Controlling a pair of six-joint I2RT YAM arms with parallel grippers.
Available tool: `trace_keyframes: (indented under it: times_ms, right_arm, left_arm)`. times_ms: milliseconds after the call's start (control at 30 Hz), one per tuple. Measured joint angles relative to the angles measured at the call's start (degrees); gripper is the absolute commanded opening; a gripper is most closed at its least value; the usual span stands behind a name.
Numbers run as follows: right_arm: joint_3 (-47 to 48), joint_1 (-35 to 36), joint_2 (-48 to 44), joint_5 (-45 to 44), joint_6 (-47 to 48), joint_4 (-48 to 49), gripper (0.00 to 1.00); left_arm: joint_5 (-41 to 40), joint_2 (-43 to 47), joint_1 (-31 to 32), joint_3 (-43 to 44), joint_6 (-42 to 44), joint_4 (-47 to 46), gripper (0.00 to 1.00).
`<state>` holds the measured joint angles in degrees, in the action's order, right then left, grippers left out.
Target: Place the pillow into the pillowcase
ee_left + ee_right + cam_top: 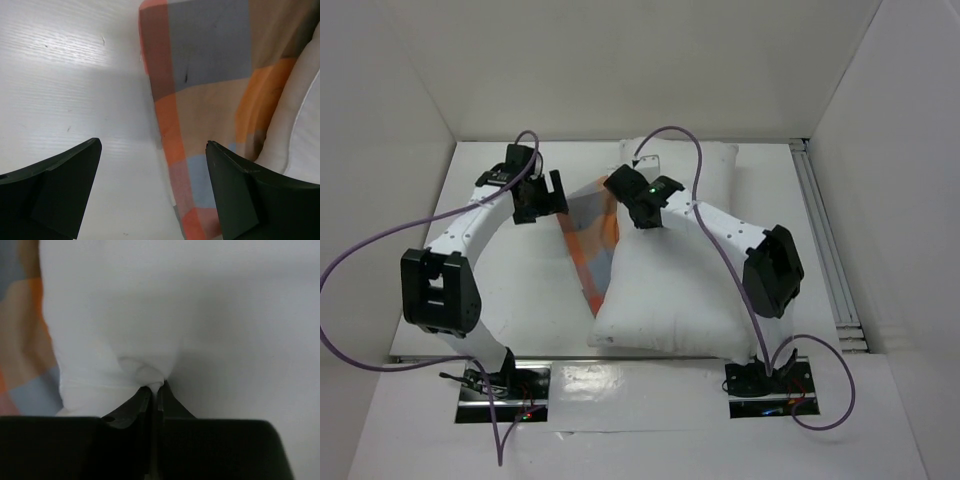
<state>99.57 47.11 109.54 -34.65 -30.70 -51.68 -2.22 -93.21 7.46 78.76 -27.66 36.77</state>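
Note:
The plump white pillow point(670, 280) lies lengthwise in the middle of the table and fills the right wrist view point(200, 315). The checked orange, blue-grey and tan pillowcase point(592, 230) lies flat along its left side, partly tucked under the pillow's edge. My right gripper point(642, 215) presses on the pillow's upper left part; its jaws point(156, 387) are shut on a pinched fold of the white fabric. My left gripper point(542, 195) hovers open at the pillowcase's left edge point(200, 100), one finger point(60, 185) over bare table and the other over the cloth, holding nothing.
White walls enclose the table on the left, back and right. A metal rail point(825, 240) runs along the right side. Purple cables point(380, 250) loop off both arms. The arm bases point(500, 385) sit at the near edge.

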Motion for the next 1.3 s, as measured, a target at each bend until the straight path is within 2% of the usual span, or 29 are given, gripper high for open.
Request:
trace_keyframes:
  times_ms: [167, 300, 467, 533, 600, 667, 700, 933, 1100, 1133, 1167, 1200, 1233, 1300]
  right_arm:
    - [-0.3, -2.2, -2.8, -2.2, -0.4, 0.1, 0.00]
    - [-0.3, -4.3, -10.0, -4.9, 3.0, -1.2, 0.00]
    - [0.5, -10.9, -19.5, -8.6, 8.6, -3.7, 0.00]
    - [1.1, -12.8, -22.6, -9.2, 11.0, -3.6, 0.00]
    - [1.5, -14.3, -25.2, -9.2, 13.1, -3.5, 0.00]
    - [1.6, -15.9, -27.1, -8.3, 15.1, -3.4, 0.00]
    - [1.5, -16.8, -27.6, -7.9, 15.9, -3.4, 0.00]
    - [-5.7, -20.8, -27.9, -4.0, 19.7, -1.9, 0.00]
    - [-11.1, -21.2, -27.6, 1.8, 22.5, -0.9, 0.00]
    - [-11.4, -21.1, -27.5, 3.6, 23.1, -0.7, 0.07]
    - [-11.6, -20.9, -27.4, 5.4, 23.5, -0.5, 0.30]
    - [-11.5, -20.5, -27.1, 7.1, 23.9, -0.2, 0.87]
    - [-11.3, -19.7, -26.5, 8.2, 23.8, 0.0, 1.00]
    - [-9.5, -16.8, -24.7, 9.0, 24.4, 0.7, 1.00]
  left_arm:
    - [3.4, -2.6, -0.1, -2.3, -1.0, -2.1, 1.00]
    - [7.1, -6.7, -0.1, -3.3, -1.1, -3.6, 1.00]
    - [10.4, -12.4, 0.2, -3.5, -1.3, -5.9, 1.00]
    - [11.8, -14.8, 0.4, -3.5, -1.9, -7.3, 0.96]
    - [13.3, -17.1, 0.6, -3.5, -3.2, -8.7, 0.68]
    - [15.2, -18.2, 0.9, -3.0, -4.6, -10.3, 0.26]
    - [15.8, -18.8, 1.0, -2.8, -5.2, -11.2, 0.00]
    - [17.5, -20.0, -0.2, 2.4, -6.9, -9.8, 0.00]
    - [15.7, -12.9, -8.8, 11.0, -7.6, -6.6, 0.00]
    - [15.5, -11.0, -11.0, 13.4, -7.8, -6.2, 0.00]
    - [15.1, -9.3, -12.8, 15.7, -8.1, -5.8, 0.00]
    - [15.0, -7.3, -14.8, 17.9, -8.4, -5.8, 0.00]
    - [14.8, -5.4, -16.7, 19.8, -8.5, -5.8, 0.00]
    - [14.4, -1.9, -19.2, 22.5, -8.6, -5.7, 0.00]
